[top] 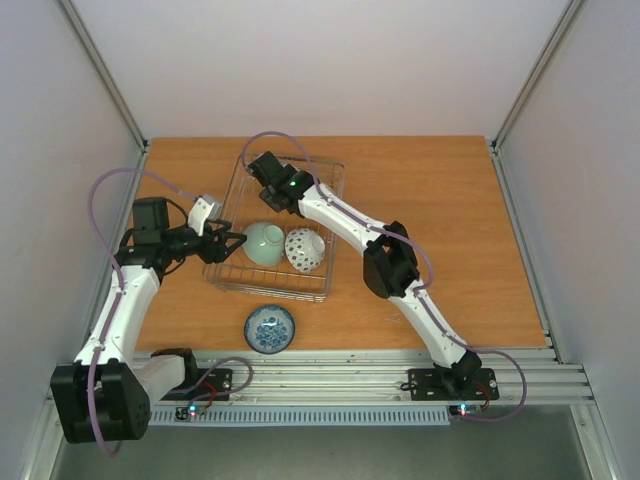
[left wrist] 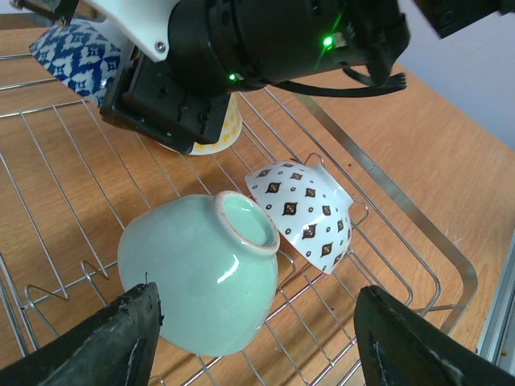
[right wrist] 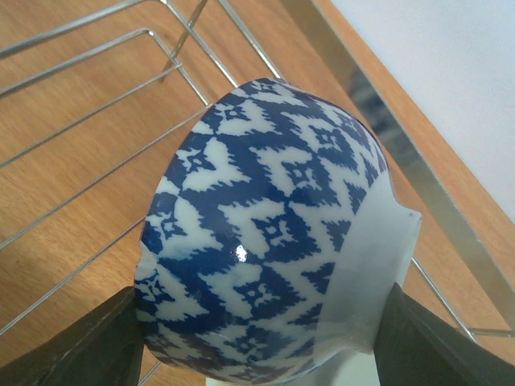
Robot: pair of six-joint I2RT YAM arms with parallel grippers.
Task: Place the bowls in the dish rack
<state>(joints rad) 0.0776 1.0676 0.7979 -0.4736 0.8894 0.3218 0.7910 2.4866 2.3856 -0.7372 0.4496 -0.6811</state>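
At 12 o'clock in the dish rack (top: 268,292): right gripper (right wrist: 261,330) pinching the blue-and-white bowl (right wrist: 265,233).
Seat it against a prong next to the cream-yellow bowl (left wrist: 222,133), and release only once it's supported. Left gripper (left wrist: 265,346) is spread at 9 o'clock by the mint bowl (left wrist: 197,281), so hold it clear. The blue bowl (top: 270,328) sits on the table (top: 450,220) at 6 o'clock, unloaded.

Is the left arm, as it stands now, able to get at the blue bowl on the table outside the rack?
Probably yes. The blue bowl sits upright on the table before the dish rack, nearer the left arm's base, with nothing over it. The left gripper is open and empty.
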